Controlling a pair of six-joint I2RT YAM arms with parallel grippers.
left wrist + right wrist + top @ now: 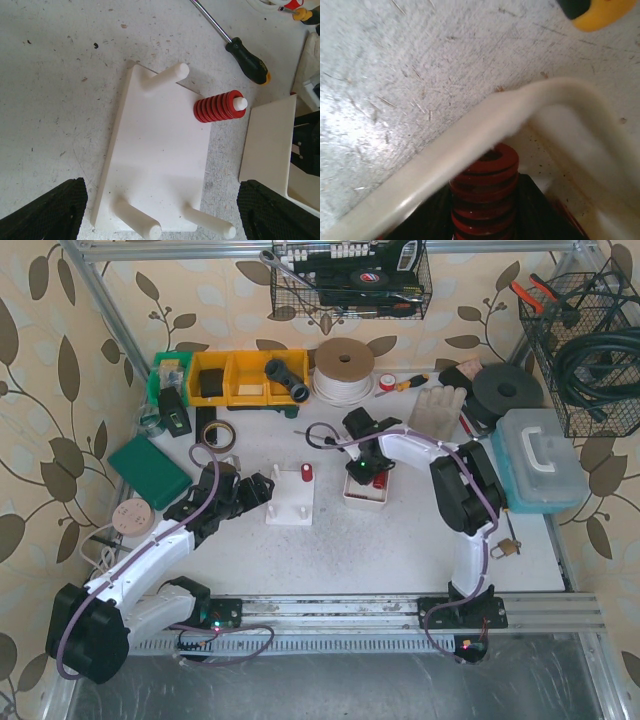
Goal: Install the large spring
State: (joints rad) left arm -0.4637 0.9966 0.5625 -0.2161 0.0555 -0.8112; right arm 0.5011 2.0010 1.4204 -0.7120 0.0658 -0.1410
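A white peg board (160,150) lies on the table with several upright pegs. A small red spring (217,107) sits on its far right peg. My left gripper (160,215) stands open at the board's near end, one finger on each side, touching nothing. In the top view it (266,490) is just left of the board (290,502). My right gripper (485,220) reaches into a white tray (470,140), and its black fingers (427,220) press both sides of the large spring (485,200), red and lying on its side. The tray rim hides part of the spring.
A black-handled screwdriver (247,60) lies beyond the board. The tray (365,492) sits right of the board. Yellow bins (245,375), a cord spool (343,370) and a tape roll (217,433) stand at the back. A blue toolbox (540,460) is at the right, a green box (150,468) at the left.
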